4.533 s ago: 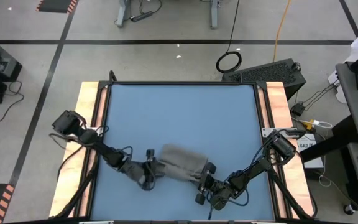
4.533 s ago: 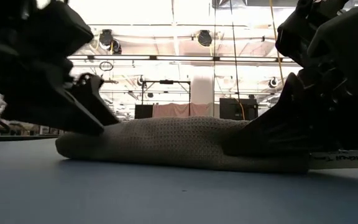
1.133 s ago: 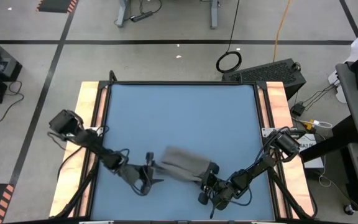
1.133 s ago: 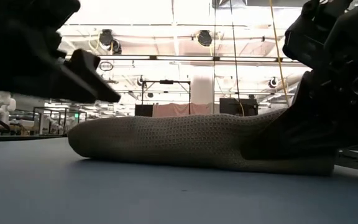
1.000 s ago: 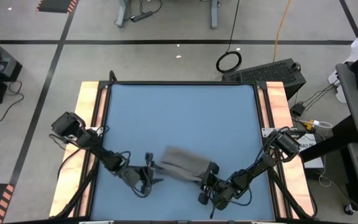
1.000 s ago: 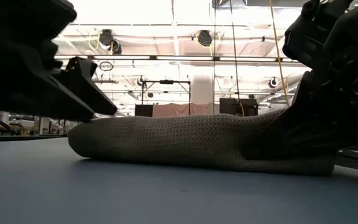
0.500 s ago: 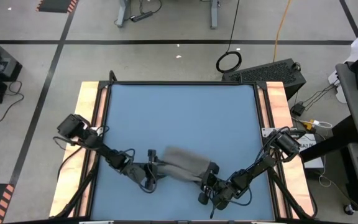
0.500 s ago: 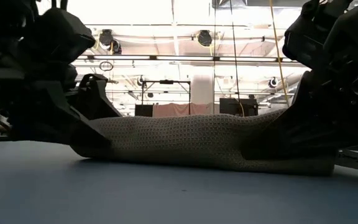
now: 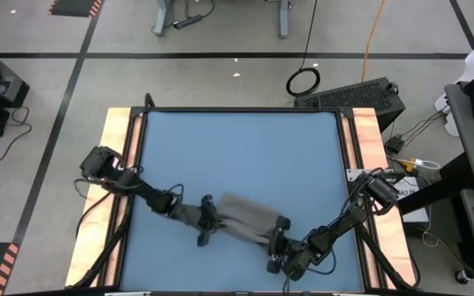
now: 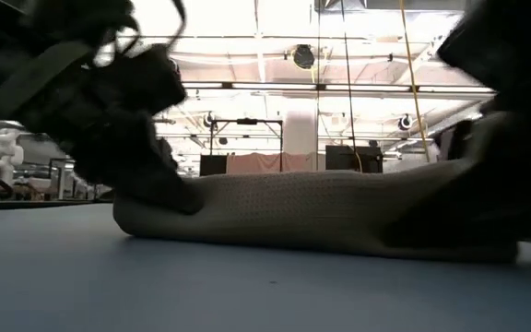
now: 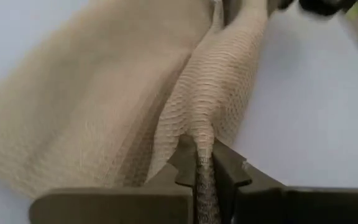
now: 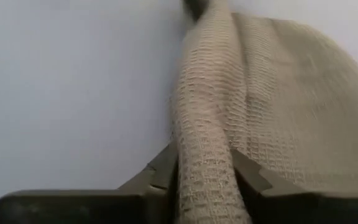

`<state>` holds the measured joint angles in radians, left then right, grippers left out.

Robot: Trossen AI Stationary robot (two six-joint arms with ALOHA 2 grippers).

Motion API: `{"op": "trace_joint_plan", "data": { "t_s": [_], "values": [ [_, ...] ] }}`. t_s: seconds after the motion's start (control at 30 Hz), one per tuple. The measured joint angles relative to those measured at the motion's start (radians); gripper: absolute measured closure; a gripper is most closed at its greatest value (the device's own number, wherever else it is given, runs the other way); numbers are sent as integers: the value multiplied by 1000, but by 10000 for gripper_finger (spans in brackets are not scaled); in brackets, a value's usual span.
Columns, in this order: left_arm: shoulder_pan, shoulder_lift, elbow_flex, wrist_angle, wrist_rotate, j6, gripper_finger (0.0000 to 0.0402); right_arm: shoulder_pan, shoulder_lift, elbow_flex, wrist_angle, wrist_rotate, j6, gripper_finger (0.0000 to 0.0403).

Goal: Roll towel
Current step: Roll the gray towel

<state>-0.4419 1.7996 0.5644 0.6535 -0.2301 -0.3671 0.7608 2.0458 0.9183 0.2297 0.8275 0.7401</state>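
Since a second ago the left gripper (image 9: 205,220) has swung in from just off the towel's left end and pinched shut on it; the right arm has barely shifted. On the blue table (image 9: 237,156) the towel (image 9: 243,215) lies near the front edge, between the two arms, with a rolled ridge along its near side and a flat flap beyond — so the roll looks partly made, with loose cloth left to wind in. The right gripper (image 9: 276,243) sits at the towel's right end, its fingers closed around the thick roll. The low view shows only a long grey-brown hump between dark gripper shapes — the wrist views alone show each grip: the left gripper (image 11: 204,171) nipping a thin fold, the right gripper (image 12: 205,171) straddling the roll.
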Motion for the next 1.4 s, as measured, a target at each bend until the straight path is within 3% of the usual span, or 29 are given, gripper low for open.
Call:
{"op": "trace_joint_plan", "data": {
  "t_s": [0.17, 0.33, 0.47, 0.6, 0.77, 0.97, 1.4],
  "values": [
    [86, -1, 2, 6, 230, -279, 376, 37, -67, 35, -85, -31, -229, 265],
    [155, -1, 1, 19, 364, -366, 384, 94, -119, 90, -218, -9, -322, 209],
    [186, -2, 9, 11, 419, -380, 385, 150, -123, 127, -182, 85, -456, 186],
    [204, -2, 11, 12, 429, -385, 386, 155, -87, 133, -108, 108, -527, 179],
    [206, -1, 13, 10, 429, -386, 387, 118, -8, 133, -80, 149, -494, 183],
    [206, -1, 13, 4, 430, -385, 387, 109, 30, 133, -76, 330, -438, 187],
    [206, -1, 13, -6, 433, -359, 381, 76, 90, 137, -122, 330, -195, 188]
  ]
}}
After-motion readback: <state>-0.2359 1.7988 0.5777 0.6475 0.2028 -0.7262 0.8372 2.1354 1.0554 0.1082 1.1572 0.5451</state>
